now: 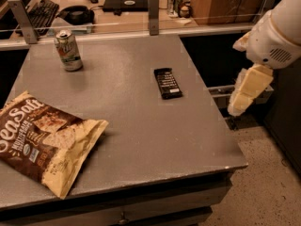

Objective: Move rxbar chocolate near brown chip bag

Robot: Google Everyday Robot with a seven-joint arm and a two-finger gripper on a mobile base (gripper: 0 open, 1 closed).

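Observation:
The rxbar chocolate (168, 83), a small flat black bar with white lettering, lies on the grey table (141, 140) right of centre. The brown chip bag (44, 142), crinkly brown and tan with "Sea Salt" lettering, lies at the table's front left, well apart from the bar. My gripper (248, 91), cream-coloured below a white arm, hangs off the table's right edge, to the right of the bar and a little above table height. It holds nothing that I can see.
A green-silver soda can (68, 50) stands upright at the table's back left. A rail with posts (153, 7) runs along the back edge; a desk with a keyboard (41, 13) lies behind it. Speckled floor lies to the right.

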